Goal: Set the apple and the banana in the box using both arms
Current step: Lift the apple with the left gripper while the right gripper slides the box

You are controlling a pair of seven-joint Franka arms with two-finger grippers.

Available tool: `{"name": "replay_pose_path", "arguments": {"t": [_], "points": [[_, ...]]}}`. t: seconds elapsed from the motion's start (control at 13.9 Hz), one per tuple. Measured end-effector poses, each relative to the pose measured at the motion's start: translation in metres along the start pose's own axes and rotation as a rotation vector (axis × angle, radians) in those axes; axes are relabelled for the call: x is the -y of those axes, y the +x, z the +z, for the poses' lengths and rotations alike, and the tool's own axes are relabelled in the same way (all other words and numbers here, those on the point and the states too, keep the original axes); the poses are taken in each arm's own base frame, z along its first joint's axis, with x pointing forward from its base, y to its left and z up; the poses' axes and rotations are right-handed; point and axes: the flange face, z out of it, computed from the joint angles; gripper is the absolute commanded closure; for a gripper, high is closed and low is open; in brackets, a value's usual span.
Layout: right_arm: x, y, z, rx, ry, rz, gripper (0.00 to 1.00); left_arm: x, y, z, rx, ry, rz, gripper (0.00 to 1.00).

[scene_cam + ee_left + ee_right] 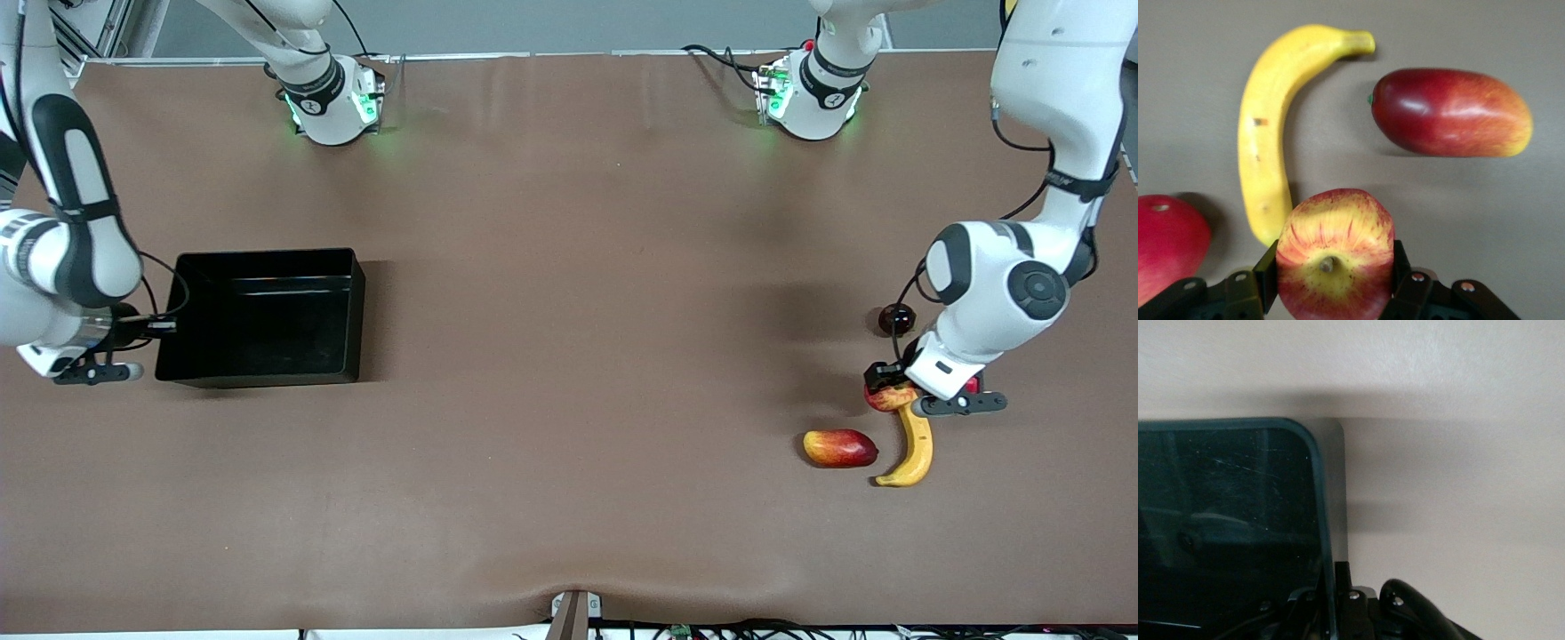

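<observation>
My left gripper [892,388] is shut on the apple [889,399], red with yellow streaks, up above the table by the left arm's end. In the left wrist view the apple [1335,230] sits stem up between the two black fingers [1266,277]. The yellow banana [916,444] lies on the table with one end below the lifted apple, and it also shows in the left wrist view [1268,133]. The black box [342,311] stands at the right arm's end. My right gripper [165,326] is closed on the box's wall [1319,487], one finger on each side.
An elongated red-yellow mango-like fruit [840,448] lies beside the banana. An evenly red round fruit [1165,247] lies on the table, mostly hidden under the left hand in the front view. A small dark round thing [896,317] sits farther from the front camera.
</observation>
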Motion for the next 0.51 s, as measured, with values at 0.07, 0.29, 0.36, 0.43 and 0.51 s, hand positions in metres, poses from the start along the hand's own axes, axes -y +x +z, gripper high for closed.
{"name": "replay_pose_path", "arguments": {"t": [0.07, 0.29, 0.36, 0.43, 0.51], "points": [[0.006, 0.004, -0.023, 0.007, 0.03, 0.002, 1.0, 0.0, 0.004, -0.018, 0.004, 0.006, 0.0, 1.0], [0.044, 0.018, -0.083, -0.004, 0.086, -0.016, 1.0, 0.001, 0.01, -0.071, 0.019, 0.022, 0.0, 1.0], [0.063, 0.023, -0.091, -0.002, 0.1, -0.007, 1.0, 0.001, 0.011, -0.085, 0.022, 0.026, -0.001, 1.0], [0.088, 0.029, -0.094, 0.002, 0.114, 0.002, 1.0, 0.001, 0.012, -0.097, 0.025, 0.03, -0.001, 1.0], [0.12, 0.035, -0.093, 0.012, 0.119, 0.018, 1.0, 0.001, 0.014, -0.11, 0.032, 0.033, -0.002, 1.0]]}}
